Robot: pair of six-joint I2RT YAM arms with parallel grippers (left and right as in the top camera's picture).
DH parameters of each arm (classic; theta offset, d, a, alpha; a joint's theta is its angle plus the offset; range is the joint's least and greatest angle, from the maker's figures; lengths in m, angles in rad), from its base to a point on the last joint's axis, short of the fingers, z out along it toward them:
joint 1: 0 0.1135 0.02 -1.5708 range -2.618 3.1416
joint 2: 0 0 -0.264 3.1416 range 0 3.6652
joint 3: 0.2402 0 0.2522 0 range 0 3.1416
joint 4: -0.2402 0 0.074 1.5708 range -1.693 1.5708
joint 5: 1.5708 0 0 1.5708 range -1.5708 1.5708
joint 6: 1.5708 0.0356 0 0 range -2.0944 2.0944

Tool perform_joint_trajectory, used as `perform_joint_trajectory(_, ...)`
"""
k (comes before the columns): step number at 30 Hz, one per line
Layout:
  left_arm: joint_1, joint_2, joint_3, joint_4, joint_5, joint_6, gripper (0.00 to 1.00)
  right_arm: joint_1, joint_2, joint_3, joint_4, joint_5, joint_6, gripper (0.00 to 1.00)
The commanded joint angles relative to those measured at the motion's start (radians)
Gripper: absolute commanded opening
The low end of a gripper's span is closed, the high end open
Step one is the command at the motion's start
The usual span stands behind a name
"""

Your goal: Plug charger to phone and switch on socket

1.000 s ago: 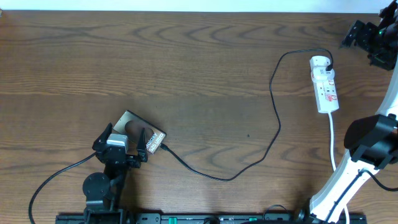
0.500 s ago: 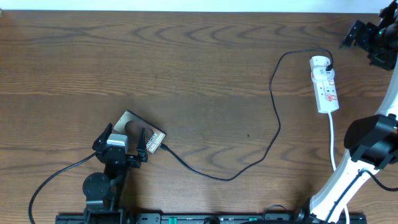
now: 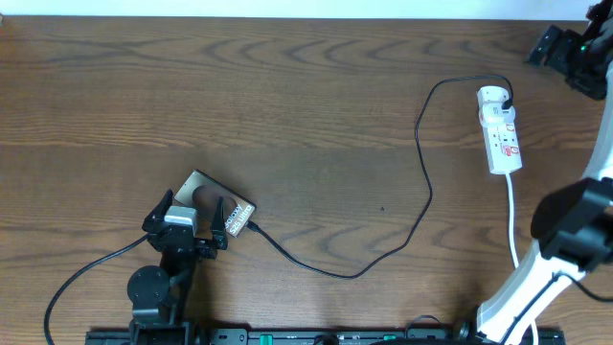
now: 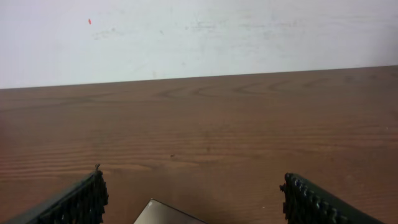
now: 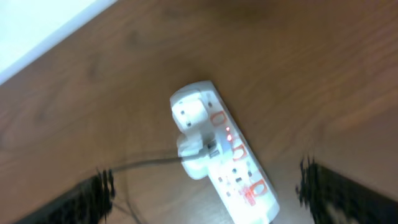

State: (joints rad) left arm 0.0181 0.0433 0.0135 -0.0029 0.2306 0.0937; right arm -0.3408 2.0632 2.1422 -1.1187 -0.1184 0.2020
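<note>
The left gripper (image 3: 190,213) is held well above the table, left of the middle. Its fingers are spread wide above the phone (image 3: 201,187), not clamped on it. The charger's (image 3: 430,196) tip meets the phone's right end and looks plugged in, though it is too small to confirm. The cable loops across to the socket (image 3: 501,134) near the right edge. The right gripper (image 5: 205,179) hovers by the far right corner with its fingers apart and empty. Small red dots on the socket's face may mean it is on; I cannot tell. If it is off, only that press is left.
</note>
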Motion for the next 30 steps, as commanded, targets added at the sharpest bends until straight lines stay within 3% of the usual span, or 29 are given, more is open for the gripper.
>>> perform_joint_trajectory(1,0.005,-0.006,-0.009,-0.048,0.016,-0.001,0.87,0.06,-0.218,-0.251,0.178,0.012,-0.028,0.99)
perform_joint_trajectory(4,0.005,-0.006,-0.009,-0.048,0.016,-0.001,0.87,0.126,-0.436,-0.58,0.483,0.012,-0.078,0.99)
perform_joint_trajectory(11,0.005,-0.006,-0.009,-0.048,0.016,0.0,0.87,0.223,-0.759,-1.021,0.886,0.015,-0.126,0.99)
perform_joint_trajectory(30,0.005,-0.006,-0.009,-0.048,0.016,-0.001,0.87,0.276,-1.493,-1.661,1.096,0.007,-0.121,0.99)
